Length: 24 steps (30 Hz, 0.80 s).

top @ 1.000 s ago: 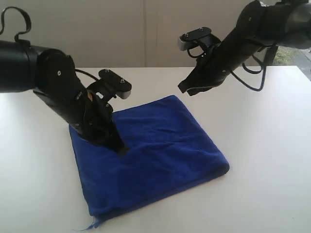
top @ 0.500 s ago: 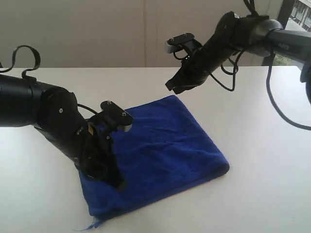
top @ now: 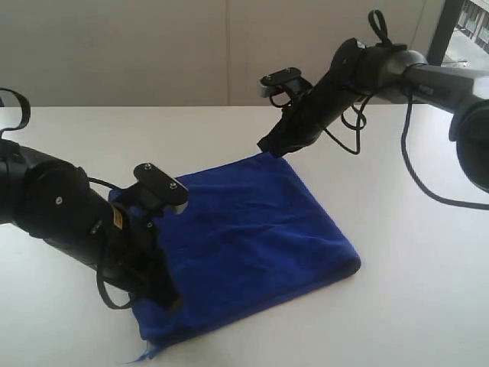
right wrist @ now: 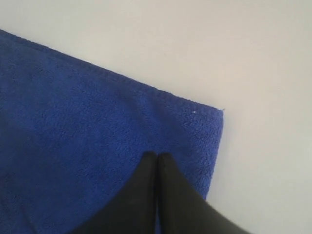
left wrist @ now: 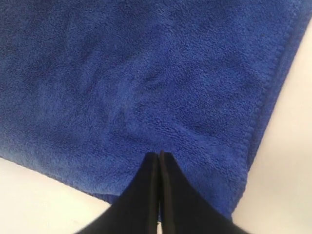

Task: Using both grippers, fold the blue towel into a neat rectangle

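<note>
Left tool (top: 164,298), jaws pinched together and empty, has slid from mid-towel to the near left corner of the blue towel (top: 252,229), which I see lying folded on the surface (top: 412,229). Right tool (top: 269,145), also closed and empty, has dropped to the far corner.

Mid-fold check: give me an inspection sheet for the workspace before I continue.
Surface: white table, with the towel lying on it.
Job's things: blue towel folded flat, roughly rectangular; loose thread at its near corner.
Clutter: nothing seen.
Grippers: left gripper shut, tips over the towel by that near corner; right gripper shut, at the far corner; no cloth seen between either pair of jaws.
Cables: black cable hangs from the right arm, off the towel.
Surroundings: plain beige wall behind the table.
</note>
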Motion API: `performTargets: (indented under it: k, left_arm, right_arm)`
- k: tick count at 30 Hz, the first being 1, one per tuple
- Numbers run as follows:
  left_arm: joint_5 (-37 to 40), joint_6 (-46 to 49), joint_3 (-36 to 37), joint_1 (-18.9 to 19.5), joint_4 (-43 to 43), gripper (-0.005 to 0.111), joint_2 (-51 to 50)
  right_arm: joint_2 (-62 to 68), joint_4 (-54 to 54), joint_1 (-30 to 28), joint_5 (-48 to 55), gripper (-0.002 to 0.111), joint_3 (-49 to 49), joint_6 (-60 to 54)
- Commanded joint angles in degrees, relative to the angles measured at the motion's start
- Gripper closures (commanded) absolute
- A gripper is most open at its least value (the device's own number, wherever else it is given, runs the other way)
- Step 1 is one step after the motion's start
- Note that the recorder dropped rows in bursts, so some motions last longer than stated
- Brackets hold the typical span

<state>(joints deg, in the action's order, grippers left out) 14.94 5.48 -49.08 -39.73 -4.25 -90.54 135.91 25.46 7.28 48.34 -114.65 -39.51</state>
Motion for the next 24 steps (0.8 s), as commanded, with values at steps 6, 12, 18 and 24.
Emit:
performTargets:
  k: [6,12,18,24]
  left_arm:
    - [-0.24,-1.95,0.67,-0.34,-0.18,0.107,-0.26]
    - [-0.39,-2.32,3.30,-0.34,-0.18,0.107,-0.91]
    - [-4.06,-2.55,4.09,-0.34,-0.45,0.107,-0.91]
    - [-5.63,-2.55,4.63,-0.34,-1.58,0.107,-0.91]
  right_arm:
    - [1.18,1.85,-0.44,-4.54,0.108,-0.20,-1.05]
    - [2.78,1.85,-0.44,-6.62,0.108,-0.20,-1.41]
    - [3.73,1.85,-0.33,-8.21,0.108,-0.20,-1.41]
    - [3.73,1.95,-0.33,-9.97,0.108,-0.20,-1.41]
